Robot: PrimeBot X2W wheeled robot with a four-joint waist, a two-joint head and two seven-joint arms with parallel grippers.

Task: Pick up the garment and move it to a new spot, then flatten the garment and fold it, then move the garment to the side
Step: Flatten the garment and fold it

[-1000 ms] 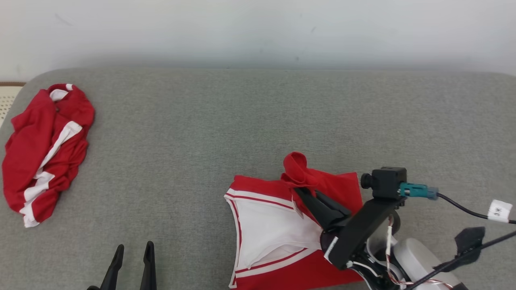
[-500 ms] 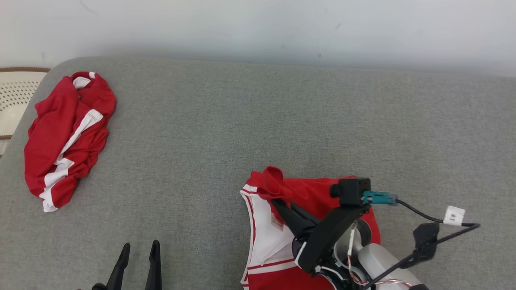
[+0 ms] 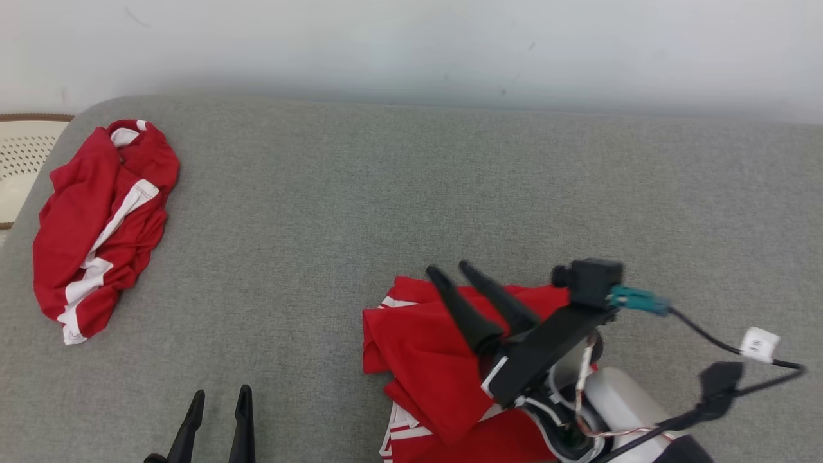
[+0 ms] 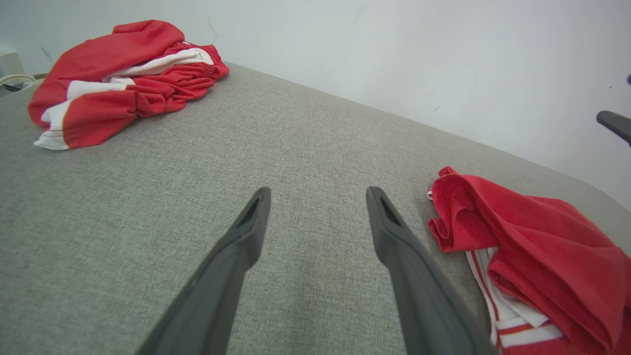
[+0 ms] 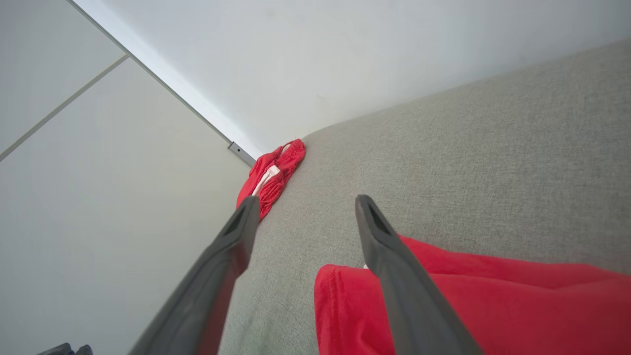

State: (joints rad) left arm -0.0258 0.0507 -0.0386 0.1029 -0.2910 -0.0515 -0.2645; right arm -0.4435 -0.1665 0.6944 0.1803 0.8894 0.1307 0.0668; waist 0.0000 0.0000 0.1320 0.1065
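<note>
Head view — red garment (image 3: 421, 357) with white stripes, folded over, rumpled.

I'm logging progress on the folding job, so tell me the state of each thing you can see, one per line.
near garment: lying bunched on the grey cushion, a red layer folded over, not held.
far garment: crumpled heap at the cushion's far left corner, untouched.
left hand: open, empty, over bare cushion.
right hand: open, empty, over the near garment.

Hidden under the right gripper (image 3: 447, 267) at lower right, cut by the bottom edge: part of the garment (image 3: 418, 347)
</note>
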